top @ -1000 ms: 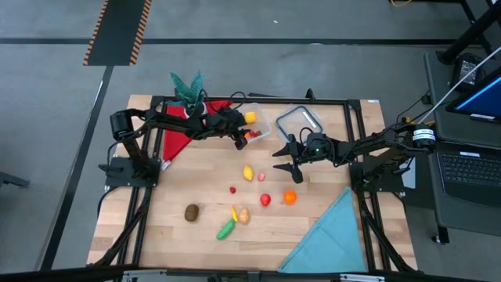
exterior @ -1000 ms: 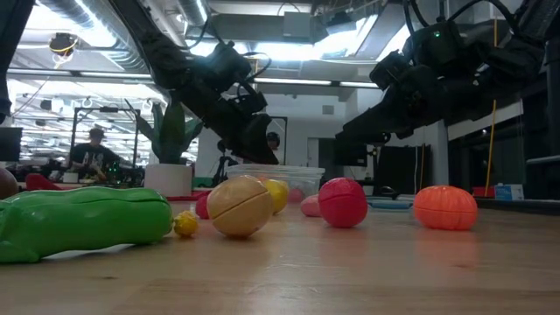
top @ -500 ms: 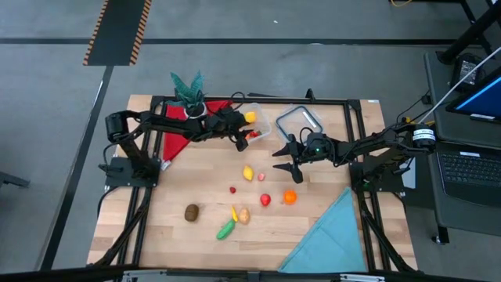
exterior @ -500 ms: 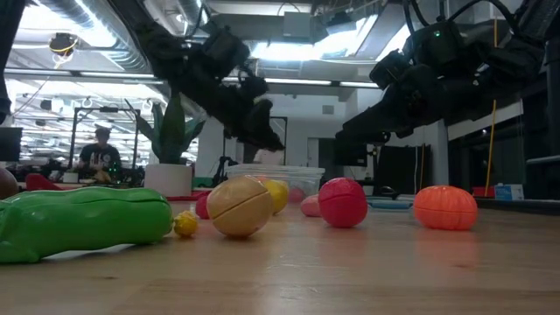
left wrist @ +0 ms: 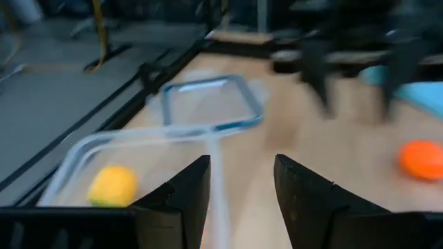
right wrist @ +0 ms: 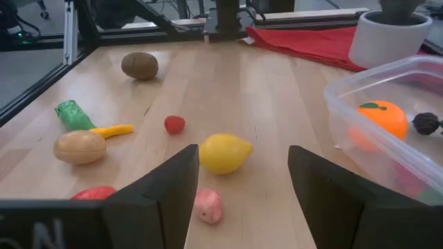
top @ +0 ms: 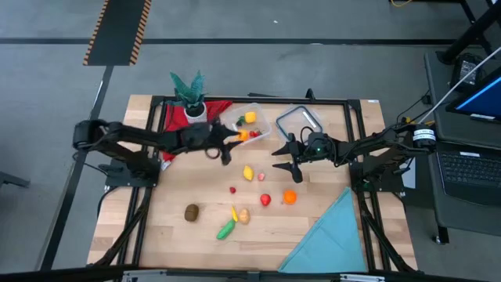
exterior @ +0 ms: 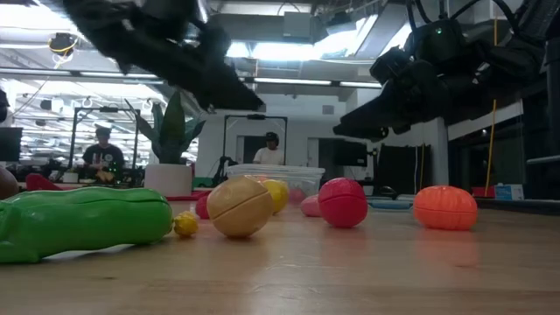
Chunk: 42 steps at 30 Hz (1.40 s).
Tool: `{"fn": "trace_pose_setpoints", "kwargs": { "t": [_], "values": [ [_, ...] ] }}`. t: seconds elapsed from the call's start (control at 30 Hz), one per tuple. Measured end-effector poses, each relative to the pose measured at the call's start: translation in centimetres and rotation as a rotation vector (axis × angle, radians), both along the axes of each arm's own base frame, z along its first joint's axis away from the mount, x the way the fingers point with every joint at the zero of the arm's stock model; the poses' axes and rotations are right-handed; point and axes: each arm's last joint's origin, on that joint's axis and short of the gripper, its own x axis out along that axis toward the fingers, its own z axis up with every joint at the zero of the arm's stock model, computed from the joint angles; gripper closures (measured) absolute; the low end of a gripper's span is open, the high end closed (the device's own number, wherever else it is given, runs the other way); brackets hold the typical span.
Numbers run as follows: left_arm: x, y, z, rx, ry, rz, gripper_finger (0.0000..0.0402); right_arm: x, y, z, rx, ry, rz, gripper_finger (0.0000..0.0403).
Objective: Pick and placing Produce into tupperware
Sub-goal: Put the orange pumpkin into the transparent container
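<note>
On the wooden table [top: 313, 227] near its far edge sits the small clear plastic square tupperware [top: 249, 125], with an orange toy fruit [right wrist: 383, 119] and some red pieces inside it, beside a flat clear lid with a dark blue rim [top: 299, 121]. My left gripper [top: 221, 150] hangs just off the container's near-left corner, fingers [left wrist: 181, 194] apart with nothing between them. My right gripper [top: 288, 164] hovers over the middle of the board, its fingers [right wrist: 160, 194] also spread and empty, pointing toward a yellow toy lemon [right wrist: 225, 153] and a small pink piece [right wrist: 208, 205] close in front of it. Loose produce lies scattered on the near half: an orange toy pumpkin [top: 290, 197], a red tomato [top: 265, 200], a tiny red berry [top: 232, 189], a brown kiwi [top: 192, 212], a tan potato [top: 244, 215], and a green pea pod [top: 225, 229]. A red cloth [top: 176, 133] and a potted plant in a white pot [top: 190, 98] stand at the far left, a light blue cloth [top: 333, 235] at the near right
</note>
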Motion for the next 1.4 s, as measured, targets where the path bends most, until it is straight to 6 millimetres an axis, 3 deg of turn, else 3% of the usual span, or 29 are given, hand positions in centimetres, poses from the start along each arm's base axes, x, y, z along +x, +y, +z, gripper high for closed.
{"fn": "trace_pose_setpoints", "kwargs": {
  "t": [0.2, 0.47, 0.83, 1.13, 1.4],
  "values": [
    [-2.8, -3.0, -0.2, 0.063, -0.105, -0.077, 0.0247, -0.1, 0.4, 0.1, 0.006, 0.007, 0.024, 0.0178],
    [-5.6, -4.9, -1.4, 0.031, -0.128, -0.018, 0.0258, -0.2, 0.8, 1.1, 0.058, -0.034, 0.031, 0.0178],
    [-5.8, -5.5, -1.6, 0.044, -0.121, -0.02, 0.0254, -0.2, 0.8, 0.9, 0.185, 0.004, -0.006, 0.0164],
    [-5.8, -5.4, -1.6, 0.06, -0.114, -0.02, 0.0245, -0.3, 0.9, 1.0, 0.017, -0.011, 0.053, 0.0082],
    [-5.8, -5.8, -1.6, 0.054, -0.116, -0.038, 0.0254, -1.5, 3.2, 1.2, -0.076, 0.118, 0.22, 0.0075]
  ]
}}
